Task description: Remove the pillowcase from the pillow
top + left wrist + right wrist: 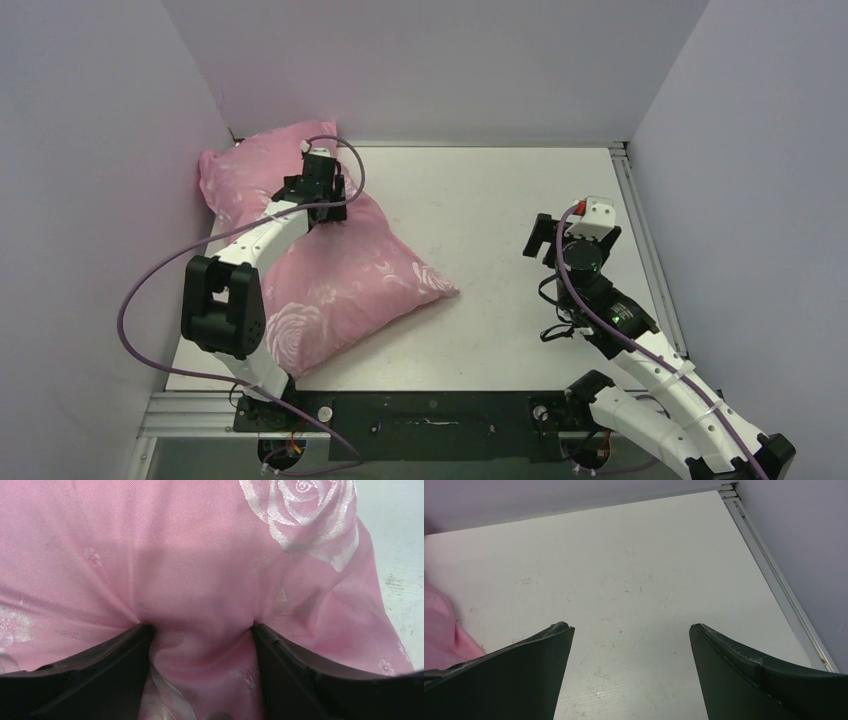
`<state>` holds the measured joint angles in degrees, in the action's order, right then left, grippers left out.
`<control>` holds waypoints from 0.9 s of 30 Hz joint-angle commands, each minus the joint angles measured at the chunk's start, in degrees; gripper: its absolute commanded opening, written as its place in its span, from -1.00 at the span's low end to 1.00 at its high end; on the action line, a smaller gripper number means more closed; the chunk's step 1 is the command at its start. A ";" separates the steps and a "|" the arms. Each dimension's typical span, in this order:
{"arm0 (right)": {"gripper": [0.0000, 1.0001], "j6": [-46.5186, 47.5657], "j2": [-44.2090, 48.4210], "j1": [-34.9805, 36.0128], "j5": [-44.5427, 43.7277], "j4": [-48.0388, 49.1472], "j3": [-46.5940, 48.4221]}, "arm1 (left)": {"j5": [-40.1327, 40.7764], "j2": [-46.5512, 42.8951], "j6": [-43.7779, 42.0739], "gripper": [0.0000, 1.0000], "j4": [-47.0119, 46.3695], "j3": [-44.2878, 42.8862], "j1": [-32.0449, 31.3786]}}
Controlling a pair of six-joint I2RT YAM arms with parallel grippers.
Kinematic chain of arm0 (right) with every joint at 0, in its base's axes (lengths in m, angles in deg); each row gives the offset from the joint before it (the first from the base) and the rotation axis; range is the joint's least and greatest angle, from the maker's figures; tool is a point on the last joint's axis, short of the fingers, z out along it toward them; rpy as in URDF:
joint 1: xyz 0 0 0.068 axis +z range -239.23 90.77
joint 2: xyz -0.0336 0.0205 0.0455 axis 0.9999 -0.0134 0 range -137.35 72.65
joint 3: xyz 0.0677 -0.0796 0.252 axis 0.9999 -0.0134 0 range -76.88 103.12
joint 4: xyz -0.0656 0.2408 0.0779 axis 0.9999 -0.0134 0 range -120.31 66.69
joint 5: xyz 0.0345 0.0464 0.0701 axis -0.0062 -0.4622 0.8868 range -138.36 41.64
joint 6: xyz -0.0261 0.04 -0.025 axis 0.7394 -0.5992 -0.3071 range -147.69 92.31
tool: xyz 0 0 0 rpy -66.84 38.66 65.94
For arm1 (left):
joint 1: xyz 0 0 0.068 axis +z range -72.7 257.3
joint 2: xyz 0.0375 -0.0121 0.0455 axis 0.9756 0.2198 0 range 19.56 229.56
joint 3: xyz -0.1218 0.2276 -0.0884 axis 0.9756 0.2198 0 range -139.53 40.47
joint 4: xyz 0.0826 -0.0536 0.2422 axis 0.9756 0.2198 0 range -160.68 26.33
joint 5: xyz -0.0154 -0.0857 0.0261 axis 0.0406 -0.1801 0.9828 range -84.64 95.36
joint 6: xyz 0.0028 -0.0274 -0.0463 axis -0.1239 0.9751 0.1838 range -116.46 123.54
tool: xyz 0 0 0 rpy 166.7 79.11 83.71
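At the near-left corner of the table point(500, 330) the pillowcase point(340, 285) begins, then runs back toward the far-left wall. It is fully stuffed: the pillow is hidden inside and no white shows. Task looks barely begun. No opening is visible, so the whole strip-off remains.

Mid-depth, right side: right gripper point(631, 629), jaws spread over bare scuffed surface, well apart from the fabric.

Farther back: left gripper point(200, 630) pressed into the cover, fingers spread wide, a soft ridge of cloth bulging between them, not yet pinched.

Fabric is slick pink satin with paler woven roses, plump, puckered where pressed.
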<state>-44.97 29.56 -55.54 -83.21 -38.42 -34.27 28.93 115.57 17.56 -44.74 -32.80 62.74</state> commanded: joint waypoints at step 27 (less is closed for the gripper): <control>0.79 -6.37 -10.34 -0.74 19.00 0.33 3.91 | -23.57 -6.23 4.66 -0.78 -9.06 -10.57 -28.46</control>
<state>-49.47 21.56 -55.56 -70.56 -38.88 -33.22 9.48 110.96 20.10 -50.47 -41.55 36.01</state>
